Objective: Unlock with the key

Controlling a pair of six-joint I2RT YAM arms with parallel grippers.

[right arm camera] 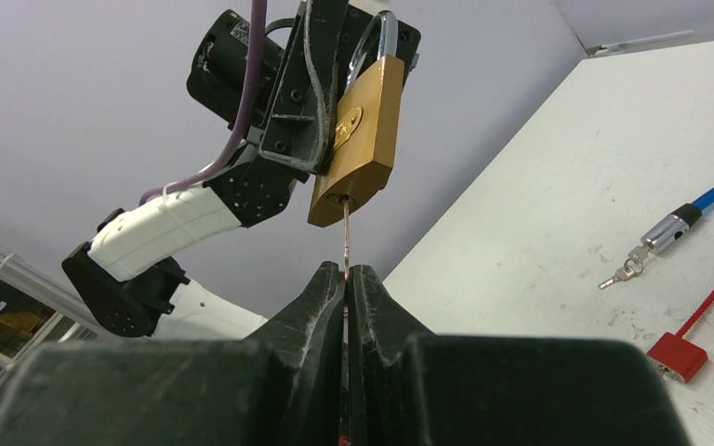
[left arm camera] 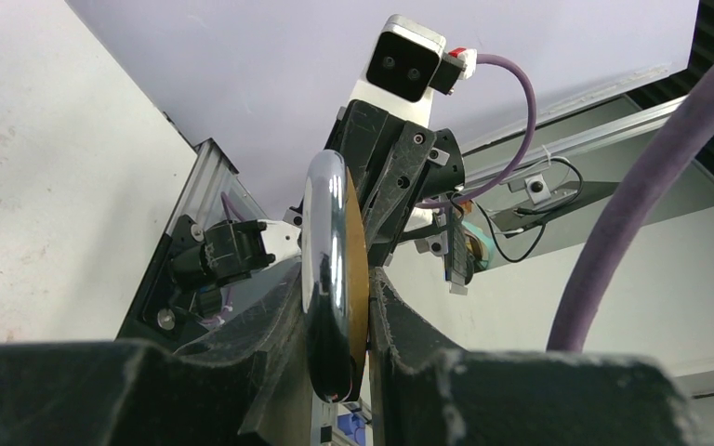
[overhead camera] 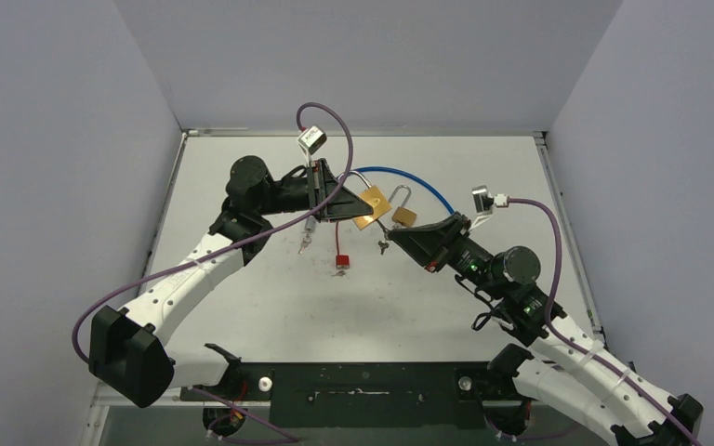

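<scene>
My left gripper (overhead camera: 361, 206) is shut on a brass padlock (overhead camera: 374, 204) and holds it above the table. In the left wrist view the padlock (left arm camera: 335, 260) shows edge-on, clamped between my two fingers (left arm camera: 400, 321). In the right wrist view the padlock (right arm camera: 363, 130) hangs with its keyhole end facing my right gripper (right arm camera: 346, 274). That gripper is shut on a thin key (right arm camera: 346, 232), and the blade's tip reaches into the keyhole. Seen from above, my right gripper (overhead camera: 390, 232) sits just below and right of the padlock.
A smaller brass padlock (overhead camera: 404, 216) sits beside my right fingers. A blue cable (overhead camera: 418, 178) curves across the back of the table; its silver end (right arm camera: 667, 230) and small keys (right arm camera: 619, 271) lie near a red cable padlock. Grey walls close in three sides.
</scene>
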